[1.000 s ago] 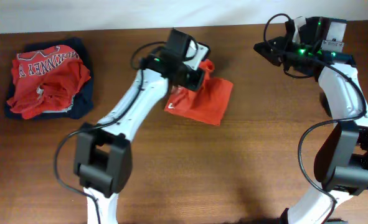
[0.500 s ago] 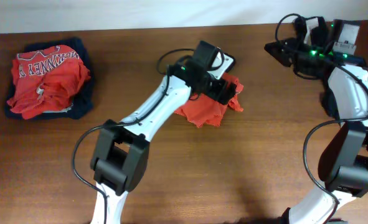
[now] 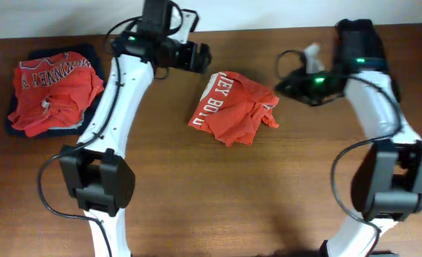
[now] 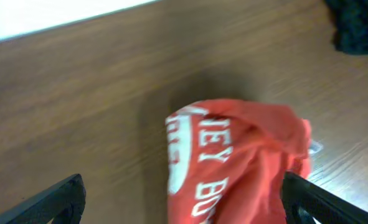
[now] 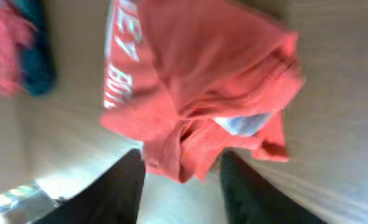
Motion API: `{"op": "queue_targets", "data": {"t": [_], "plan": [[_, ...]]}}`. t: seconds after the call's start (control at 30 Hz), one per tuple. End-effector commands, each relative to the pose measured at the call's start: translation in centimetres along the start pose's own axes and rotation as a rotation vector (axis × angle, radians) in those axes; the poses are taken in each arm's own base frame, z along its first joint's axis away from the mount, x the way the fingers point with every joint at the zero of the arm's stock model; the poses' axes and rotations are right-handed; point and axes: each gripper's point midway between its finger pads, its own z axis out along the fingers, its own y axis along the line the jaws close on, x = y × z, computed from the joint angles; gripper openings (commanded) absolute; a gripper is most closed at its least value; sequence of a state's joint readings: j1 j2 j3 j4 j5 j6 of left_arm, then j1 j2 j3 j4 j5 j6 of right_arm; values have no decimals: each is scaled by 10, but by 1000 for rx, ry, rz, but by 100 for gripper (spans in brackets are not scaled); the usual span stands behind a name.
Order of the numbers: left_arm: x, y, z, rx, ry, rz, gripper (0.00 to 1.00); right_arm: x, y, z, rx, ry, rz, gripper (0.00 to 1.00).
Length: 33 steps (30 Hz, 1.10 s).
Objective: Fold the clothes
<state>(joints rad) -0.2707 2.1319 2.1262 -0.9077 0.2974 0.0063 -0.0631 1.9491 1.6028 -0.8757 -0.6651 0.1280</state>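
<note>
**Red shirt bunched at table centre, both grippers open and off it**

Overhead: the red shirt (image 3: 232, 111) lies crumpled near the middle of the wooden table (image 3: 196, 200). It is not flat. White lettering shows along its left edge, and the folds bunch toward its right side.

The left gripper (image 3: 202, 57) sits up and to the left of the shirt, near the table's far edge and apart from the cloth. In the left wrist view its fingers (image 4: 53, 202) stand wide apart at the lower corners of the frame with nothing between them. The shirt (image 4: 233, 162) is below, lettering visible.

The right gripper (image 3: 282, 81) is just beside the shirt's upper right corner. The right wrist view is blurred. Its fingers (image 5: 118, 186) are spread, and the shirt's (image 5: 196, 81) ragged edge appears between them. I cannot tell whether they touch the cloth.

A pile of clothes (image 3: 53, 89), with a red printed garment on top of a dark blue one, rests at the table's left end, well apart from the shirt.
</note>
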Motion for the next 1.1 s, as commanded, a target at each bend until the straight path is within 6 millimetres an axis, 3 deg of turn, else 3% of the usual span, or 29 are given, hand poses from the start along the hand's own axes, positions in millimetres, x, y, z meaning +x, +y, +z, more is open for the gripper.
{"op": "queue_targets", "data": {"t": [0.0, 0.13, 0.3, 0.5, 0.57, 0.9, 1.07], "plan": [[-6, 17, -20, -24, -23, -22, 99, 4, -5, 15, 301, 15, -240, 53], [-3, 39, -27, -50, -21, -57, 99, 9, 5, 31, 452, 26, -371, 57], [1, 47, -29, -63, -6, -69, 99, 6, 2, 43, 553, 17, -423, 56], [2, 47, -29, -65, -4, -67, 99, 8, -2, 58, 544, 35, -422, 33], [2, 47, -29, -65, -3, -67, 99, 8, -2, 59, 544, 37, -421, 31], [3, 48, -29, -66, 1, -70, 99, 15, 7, 69, 476, 58, -422, 38], [3, 44, -28, -62, 5, -45, 99, 18, 16, 75, 465, 80, -534, 46]]}}
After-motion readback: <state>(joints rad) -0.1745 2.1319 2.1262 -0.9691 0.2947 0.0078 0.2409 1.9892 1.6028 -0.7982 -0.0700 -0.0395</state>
